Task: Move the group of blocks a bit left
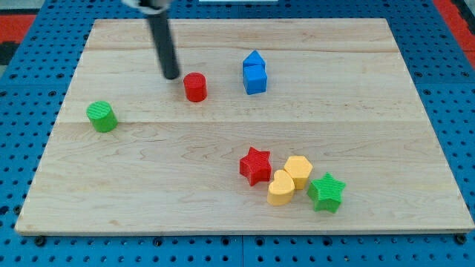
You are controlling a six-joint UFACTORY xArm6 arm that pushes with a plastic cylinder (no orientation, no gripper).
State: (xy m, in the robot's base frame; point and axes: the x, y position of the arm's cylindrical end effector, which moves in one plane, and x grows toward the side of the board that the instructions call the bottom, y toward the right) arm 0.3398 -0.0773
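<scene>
A group of blocks lies at the view's lower right: a red star point(255, 165), a yellow heart point(280, 188), a yellow hexagon point(298, 170) and a green star point(326, 192), touching or nearly touching. My tip point(171, 75) is at the view's upper left of middle, far from the group. It stands just left of a red cylinder point(195, 87), with a small gap between them.
A blue block point(254, 73), made of two blue pieces close together, sits right of the red cylinder. A green cylinder point(102, 116) stands near the board's left edge. The wooden board point(148, 185) rests on a blue pegboard.
</scene>
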